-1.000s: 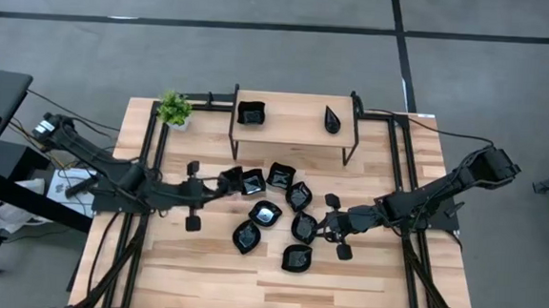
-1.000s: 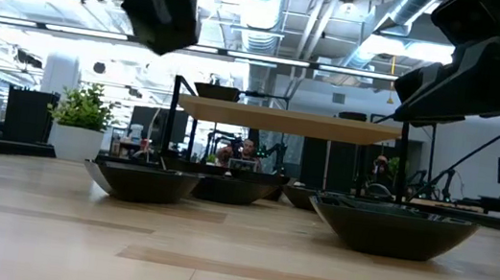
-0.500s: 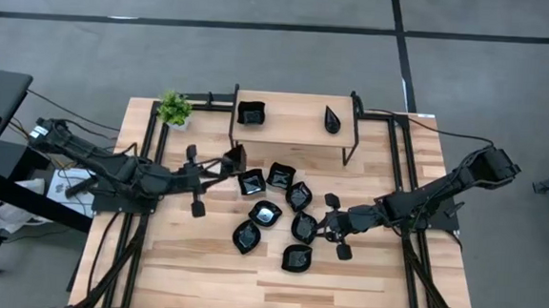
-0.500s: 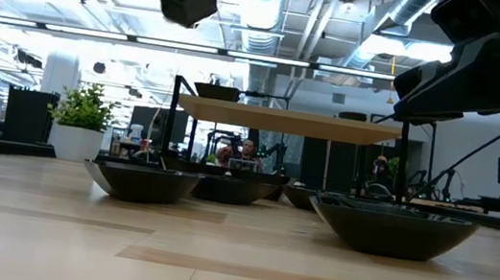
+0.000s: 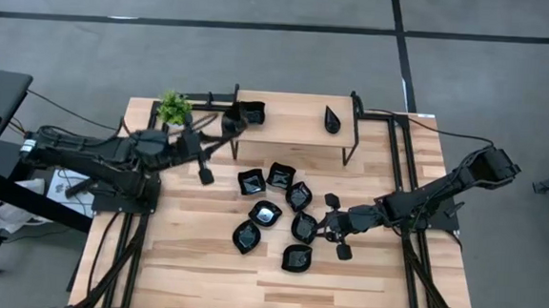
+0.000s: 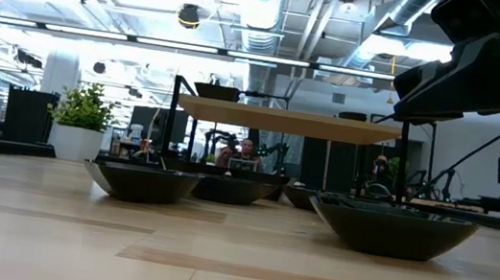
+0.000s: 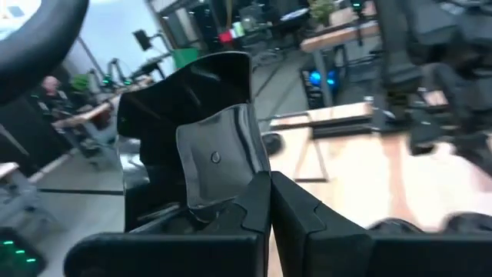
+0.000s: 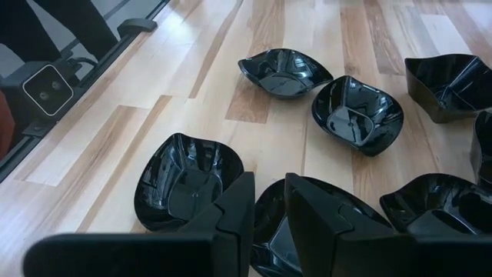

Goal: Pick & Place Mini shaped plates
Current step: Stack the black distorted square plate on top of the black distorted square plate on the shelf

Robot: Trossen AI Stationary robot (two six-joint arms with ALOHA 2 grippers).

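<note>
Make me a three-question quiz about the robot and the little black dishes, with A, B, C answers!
1. Where is the plant?
A) at a corner of the table
B) on the shelf
C) among the dishes

2. How many dishes lie on the shelf?
A) none
B) two
C) six

3. What is the left pincer doing?
A) holding a dish
B) open and empty
C) holding the plant

Answers:
1 A: it stands at the corner beside the shelf's left end.
2 B: one square dish and one teardrop dish.
3 A: it grips a dish by its edge.

The right pincer is by the dishes on the table.
</note>
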